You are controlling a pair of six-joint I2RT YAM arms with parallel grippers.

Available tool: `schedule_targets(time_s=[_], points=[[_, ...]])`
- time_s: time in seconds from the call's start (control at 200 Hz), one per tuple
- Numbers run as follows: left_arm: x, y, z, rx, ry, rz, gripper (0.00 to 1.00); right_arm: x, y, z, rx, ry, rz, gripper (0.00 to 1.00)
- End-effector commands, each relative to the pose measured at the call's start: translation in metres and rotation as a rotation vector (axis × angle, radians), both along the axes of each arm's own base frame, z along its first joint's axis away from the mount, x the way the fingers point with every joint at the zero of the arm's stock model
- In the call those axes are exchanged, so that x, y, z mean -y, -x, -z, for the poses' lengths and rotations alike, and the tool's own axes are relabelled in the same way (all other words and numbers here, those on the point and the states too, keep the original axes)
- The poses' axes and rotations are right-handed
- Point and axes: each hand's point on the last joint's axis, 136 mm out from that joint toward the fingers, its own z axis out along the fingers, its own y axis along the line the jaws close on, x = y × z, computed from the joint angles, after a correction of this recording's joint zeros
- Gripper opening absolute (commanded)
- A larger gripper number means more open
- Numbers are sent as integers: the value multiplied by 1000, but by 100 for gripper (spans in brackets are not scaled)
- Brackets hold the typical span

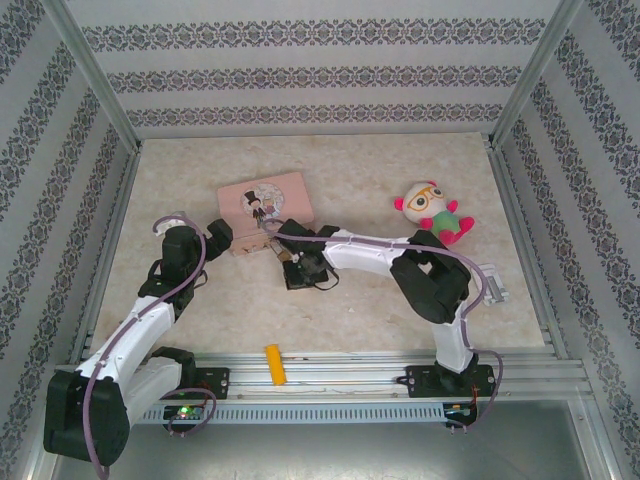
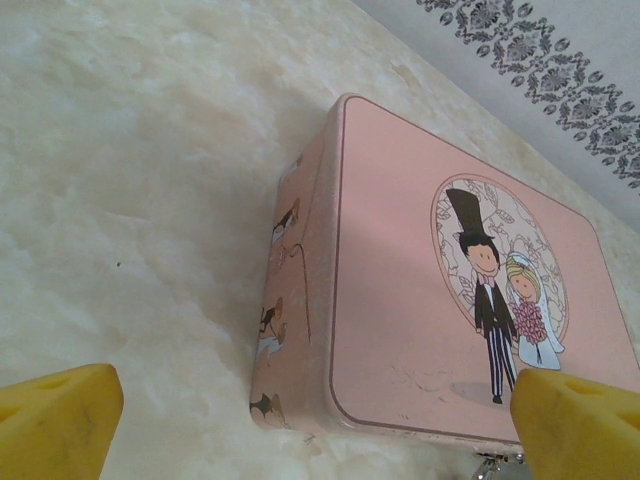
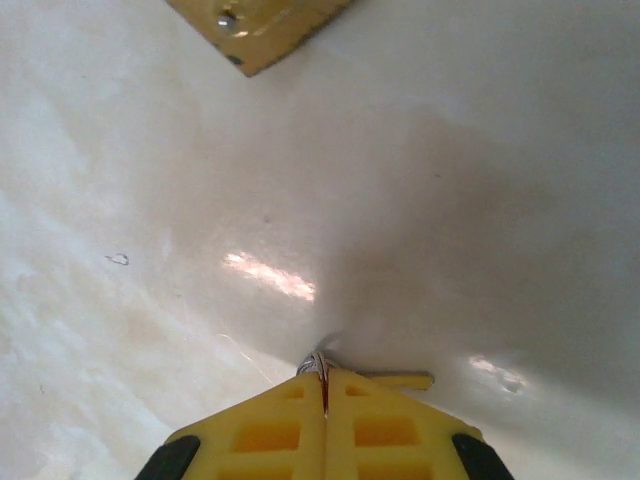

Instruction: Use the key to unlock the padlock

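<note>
Marbled tabletop lies under the right gripper (image 3: 323,385), its yellow fingers pressed together at the surface on a thin silvery sliver, apparently the key (image 3: 317,362), probably to lift it. The padlock (image 3: 255,30) shows a brass corner toward eleven o'clock, well apart from those tips. The left gripper (image 2: 318,425) hangs spread wide over the pink tin (image 2: 420,300), likely ready to steady it.
</note>
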Motion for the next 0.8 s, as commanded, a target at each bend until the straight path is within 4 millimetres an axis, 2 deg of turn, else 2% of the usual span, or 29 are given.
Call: schedule_targets(time_s=[0.0,0.23,0.415,0.565,0.795], points=[[10,-5,-21,65,-7,65,99,-1,-4,-13,-14,-90,29,0],[22,-7,-30,88,-12,146,99,1,-10,-37,24,-190,26,0],[39,-11,-42,149,11,244,99,3,-16,-79,147,-252,-19,0],[62,-11,-63,258,50,371,99,8,-20,-113,240,-283,-32,0],[82,-6,-91,392,65,500,99,14,-25,-157,326,-335,-27,0]])
